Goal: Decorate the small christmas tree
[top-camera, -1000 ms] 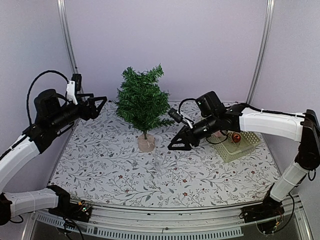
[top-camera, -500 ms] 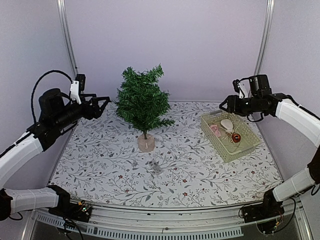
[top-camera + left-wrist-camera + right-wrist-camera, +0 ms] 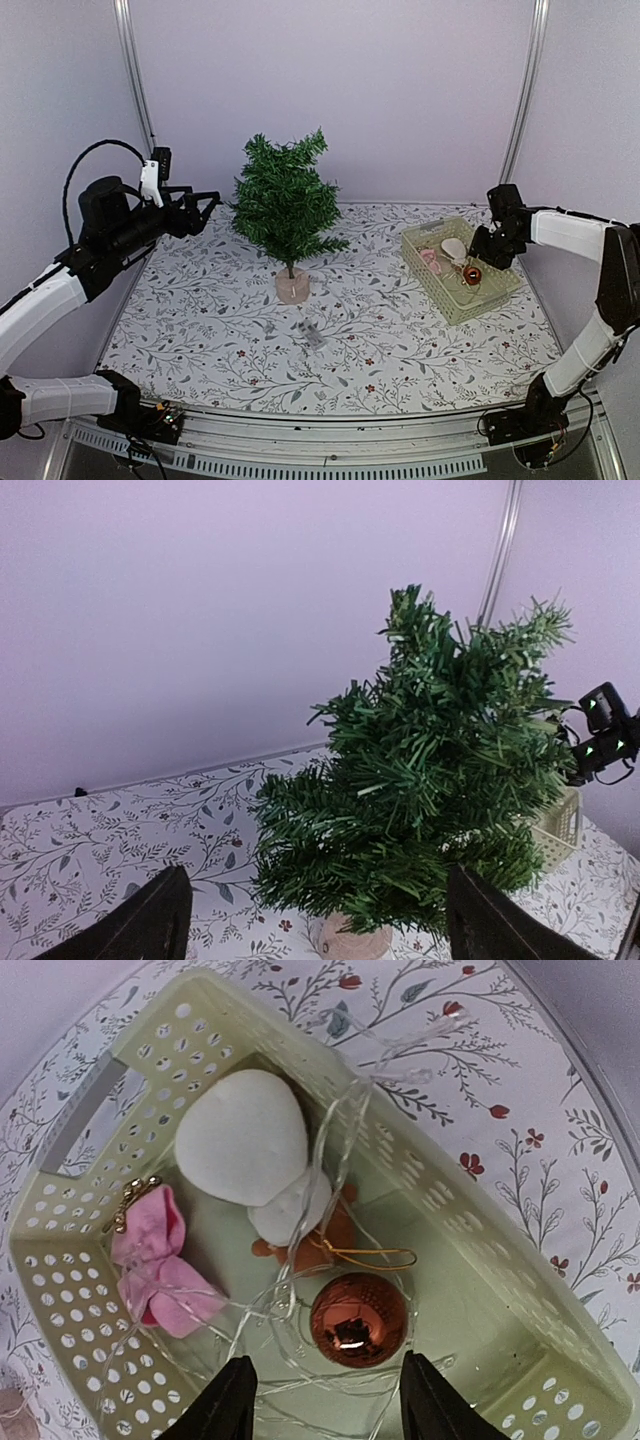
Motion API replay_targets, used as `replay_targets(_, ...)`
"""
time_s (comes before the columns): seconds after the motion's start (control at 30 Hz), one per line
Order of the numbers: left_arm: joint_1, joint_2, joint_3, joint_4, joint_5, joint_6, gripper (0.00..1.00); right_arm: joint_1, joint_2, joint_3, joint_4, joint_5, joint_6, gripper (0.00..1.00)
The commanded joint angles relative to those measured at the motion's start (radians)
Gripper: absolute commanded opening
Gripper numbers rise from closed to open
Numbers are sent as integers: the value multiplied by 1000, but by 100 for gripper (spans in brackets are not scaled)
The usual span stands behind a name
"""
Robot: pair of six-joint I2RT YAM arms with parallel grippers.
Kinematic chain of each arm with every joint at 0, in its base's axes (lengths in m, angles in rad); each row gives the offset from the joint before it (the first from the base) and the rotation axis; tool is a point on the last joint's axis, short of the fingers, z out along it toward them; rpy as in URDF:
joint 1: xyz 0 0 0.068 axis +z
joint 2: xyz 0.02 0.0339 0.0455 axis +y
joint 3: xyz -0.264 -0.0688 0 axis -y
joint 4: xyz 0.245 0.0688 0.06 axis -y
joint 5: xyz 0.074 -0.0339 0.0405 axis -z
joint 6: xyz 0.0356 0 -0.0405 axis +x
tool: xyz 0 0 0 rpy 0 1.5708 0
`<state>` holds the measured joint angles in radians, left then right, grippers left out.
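The small christmas tree (image 3: 285, 205) stands on its pale round base (image 3: 292, 286) at mid-table; it fills the left wrist view (image 3: 440, 770). My left gripper (image 3: 203, 203) is open and empty, raised to the left of the tree. My right gripper (image 3: 482, 255) is open, lowered over the pale green basket (image 3: 500, 292). The right wrist view looks into the basket (image 3: 80, 1210): a shiny red bauble (image 3: 358, 1319) with a gold loop lies between my fingertips (image 3: 325, 1405), with a pink bow (image 3: 155, 1270), a white ornament (image 3: 245, 1140) and a clear light string (image 3: 330, 1160).
A small grey object (image 3: 311, 333) lies on the floral tablecloth in front of the tree. White frame posts (image 3: 132, 70) stand at the back corners. The basket sits near the table's right edge.
My right arm swung from the table's middle to the back right, then came down over the basket. The small grey object still lies on the cloth. My left arm barely moved.
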<state>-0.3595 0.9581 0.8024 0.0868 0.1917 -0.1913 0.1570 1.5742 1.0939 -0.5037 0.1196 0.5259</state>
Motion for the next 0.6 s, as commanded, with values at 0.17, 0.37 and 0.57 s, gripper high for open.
replay_targets(0.17, -15, 13, 29, 27, -19, 7, 89, -86, 100, -9, 176, -50, 44, 54)
replay_targets(0.37, -17, 14, 33, 25, -26, 7, 89, -101, 166, 10, 240, -154, 36, 56)
replay_targets(0.57, -18, 10, 37, 10, -34, 11, 89, -106, 217, 39, 269, -158, 33, 52)
